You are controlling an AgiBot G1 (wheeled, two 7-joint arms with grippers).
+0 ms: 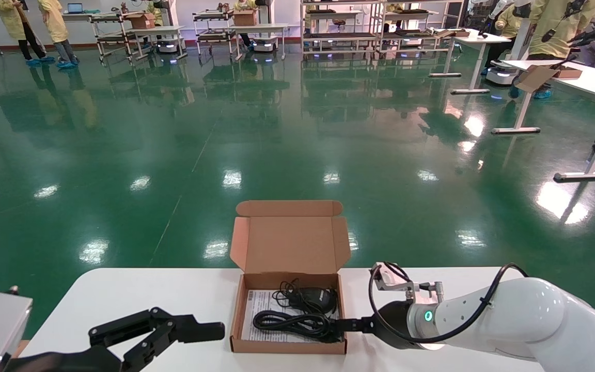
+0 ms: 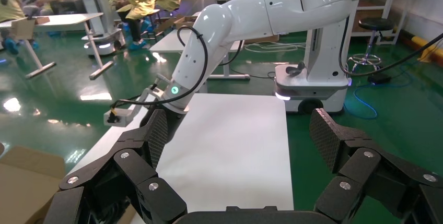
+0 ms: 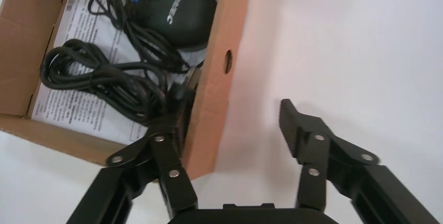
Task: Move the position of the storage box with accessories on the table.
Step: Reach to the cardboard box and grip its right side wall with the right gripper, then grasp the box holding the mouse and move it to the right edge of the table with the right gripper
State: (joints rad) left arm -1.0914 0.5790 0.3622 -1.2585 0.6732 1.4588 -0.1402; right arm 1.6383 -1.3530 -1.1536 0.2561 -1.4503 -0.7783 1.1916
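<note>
Corrugated storage box [image 1: 256, 281] wall between right gripper [image 3: 232, 119] wide fingers; left gripper [image 1: 184, 330] fingers wide.

White table [image 1: 122, 294] carries open storage box [image 1: 256, 345] (lid upright).

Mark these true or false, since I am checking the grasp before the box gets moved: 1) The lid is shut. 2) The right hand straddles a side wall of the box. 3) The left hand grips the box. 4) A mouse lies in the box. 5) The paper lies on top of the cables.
1) False: the box has its lid standing open.
2) True: the right hand has one finger inside and one outside the wall, open.
3) False: the left hand is open, beside the box, apart from it.
4) True: the mouse is inside.
5) False: the paper lies under the cables.
</note>
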